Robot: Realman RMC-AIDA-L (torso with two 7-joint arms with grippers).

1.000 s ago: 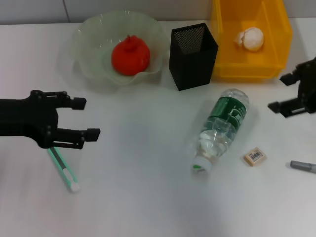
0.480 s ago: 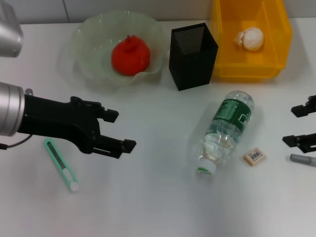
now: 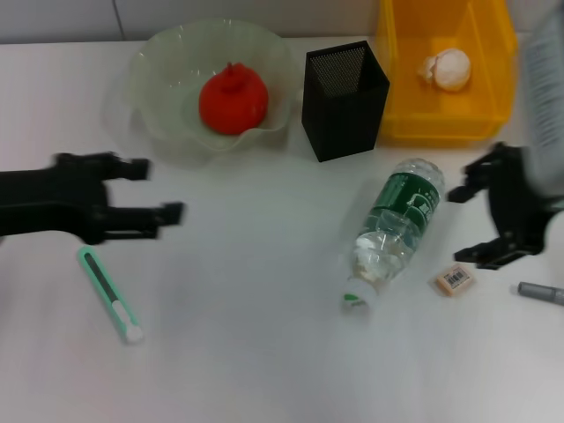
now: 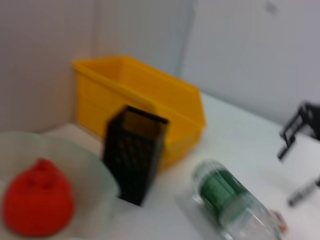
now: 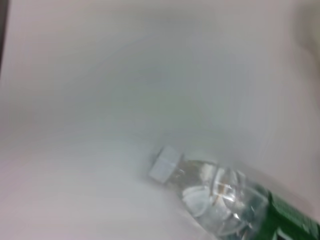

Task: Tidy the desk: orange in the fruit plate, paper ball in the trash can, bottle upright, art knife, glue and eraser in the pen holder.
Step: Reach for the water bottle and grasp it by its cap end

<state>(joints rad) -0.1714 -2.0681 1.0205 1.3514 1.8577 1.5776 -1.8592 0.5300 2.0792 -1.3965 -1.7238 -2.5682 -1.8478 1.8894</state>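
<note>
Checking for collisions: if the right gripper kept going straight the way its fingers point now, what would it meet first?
Most likely the table. The right gripper, open, points mostly down toward the table beside the bottle lying on its side, with nothing between them. Its height above the table is unclear.

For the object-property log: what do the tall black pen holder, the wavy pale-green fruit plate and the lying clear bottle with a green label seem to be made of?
Tall black pen holder: probably metal mesh; its matt walls show fine perforations.
Wavy pale-green fruit plate: glass or clear plastic, undecidable; translucent, glossy, ruffled rim.
Lying clear bottle with a green label: likely thin plastic; see-through ribbed body, white cap.
</note>
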